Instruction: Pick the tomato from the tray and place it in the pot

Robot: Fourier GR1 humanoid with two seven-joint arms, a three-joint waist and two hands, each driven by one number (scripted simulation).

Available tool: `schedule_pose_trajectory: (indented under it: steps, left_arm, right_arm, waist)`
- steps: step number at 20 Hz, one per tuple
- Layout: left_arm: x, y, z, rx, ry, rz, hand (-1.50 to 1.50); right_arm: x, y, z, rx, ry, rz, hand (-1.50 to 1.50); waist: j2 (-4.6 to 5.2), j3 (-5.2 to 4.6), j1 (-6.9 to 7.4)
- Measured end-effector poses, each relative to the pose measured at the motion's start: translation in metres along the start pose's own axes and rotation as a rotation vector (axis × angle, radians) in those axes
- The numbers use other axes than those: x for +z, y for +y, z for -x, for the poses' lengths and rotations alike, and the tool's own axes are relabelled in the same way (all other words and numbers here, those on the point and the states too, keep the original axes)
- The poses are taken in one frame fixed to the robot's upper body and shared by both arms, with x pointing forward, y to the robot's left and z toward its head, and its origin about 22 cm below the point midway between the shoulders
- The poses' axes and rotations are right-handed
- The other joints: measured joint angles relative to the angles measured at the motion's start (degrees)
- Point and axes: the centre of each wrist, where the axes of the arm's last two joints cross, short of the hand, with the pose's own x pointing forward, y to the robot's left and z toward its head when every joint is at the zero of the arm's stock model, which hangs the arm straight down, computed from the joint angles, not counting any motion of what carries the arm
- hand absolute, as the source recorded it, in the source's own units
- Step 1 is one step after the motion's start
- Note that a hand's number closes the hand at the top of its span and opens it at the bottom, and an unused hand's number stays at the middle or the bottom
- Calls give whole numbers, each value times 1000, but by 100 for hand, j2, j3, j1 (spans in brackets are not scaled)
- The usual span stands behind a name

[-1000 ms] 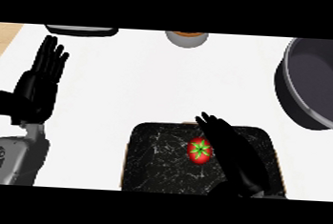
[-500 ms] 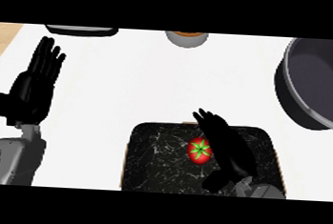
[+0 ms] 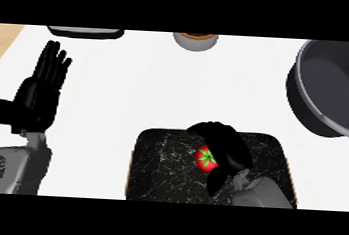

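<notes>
The right hand [image 3: 224, 148] is curled over the tomato [image 3: 205, 157] on the tray [image 3: 160, 164], fingers arched across its top and far side, thumb below; the red fruit shows only at the hand's left, and the hold looks to be still closing round it, though how far the fingers wrap the hidden side I cannot tell. The step in hand appears to be the grasp; to do it well, the fingers should settle under the widest part before any lift, since a round, smooth tomato would likely roll out of a shallow pinch; a straight rise first seems wise, to clear the tray's rim.

The pot [image 3: 334, 93] lies up and to the right of the hand, well apart, its wall high; the tomato must go above that rim, then down inside. Between the two the counter is bare; a bowl [image 3: 195, 40] sits far ahead, off the path. The left hand [image 3: 40, 90] rests open, fingers up, far to the left.
</notes>
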Motion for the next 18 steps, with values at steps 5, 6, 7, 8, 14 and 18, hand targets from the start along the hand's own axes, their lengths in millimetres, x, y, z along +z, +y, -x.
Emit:
schedule_pose_trajectory:
  steps: [5, 6, 7, 8, 14, 18]
  left_arm:
    - [-5, 3, -1, -2, -7, -6, 0]
    - [-3, 6, -3, 0, -12, -5, 0]
    - [-2, 3, -1, 1, -6, -3, 0]
    - [-2, 4, -5, 0, -5, -2, 0]
    - [-4, 0, -1, 5, -6, -7, 0]
    - [-4, 3, 4, -3, -3, -11, 0]
  right_arm:
    - [-7, 9, -7, 50, -86, 31, 150]
    - [-9, 8, -9, 58, -94, 28, 150]
    - [-10, 8, -11, 71, -99, 25, 150]
    - [-9, 10, -12, 78, -102, 29, 150]
    - [-1, 9, -24, 133, -77, 104, 150]
    - [17, -5, -37, 143, -27, 196, 150]
  waist:
    - [-24, -19, -11]
    - [-19, -17, -10]
    - [-15, -15, -15]
    - [-19, -17, -15]
    - [-6, -3, -33]
    - [16, 23, -55]
